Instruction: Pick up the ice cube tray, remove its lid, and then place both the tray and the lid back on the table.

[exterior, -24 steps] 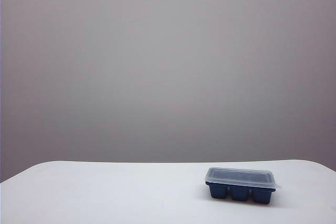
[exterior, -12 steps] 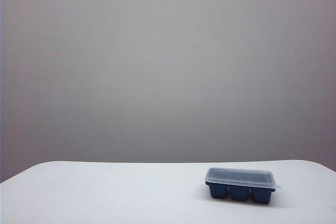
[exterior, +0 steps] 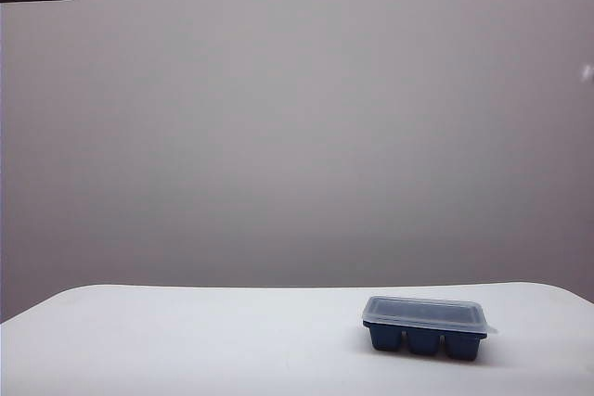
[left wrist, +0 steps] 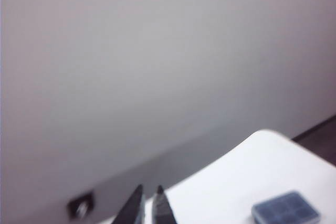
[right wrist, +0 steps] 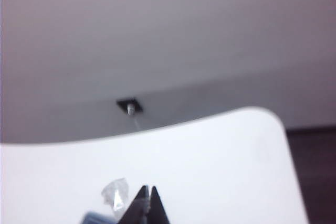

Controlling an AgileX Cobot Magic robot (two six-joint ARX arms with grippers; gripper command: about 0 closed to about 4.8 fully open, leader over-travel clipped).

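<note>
Behind my work surface stands a plain grey wall (exterior: 297,118). Low on it I see a small dark wall plate (right wrist: 129,106), blurred, possibly a socket. A strip of dark floor (right wrist: 315,171) shows beside the tabletop's edge.

Soft even light, blurred wrist views

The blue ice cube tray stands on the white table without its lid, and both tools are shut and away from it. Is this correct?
Not quite: the lid is on the ice cube tray, as the exterior view shows. The rest holds: the tray stands on the table, and the left tool and right tool are shut, clear of it.
</note>
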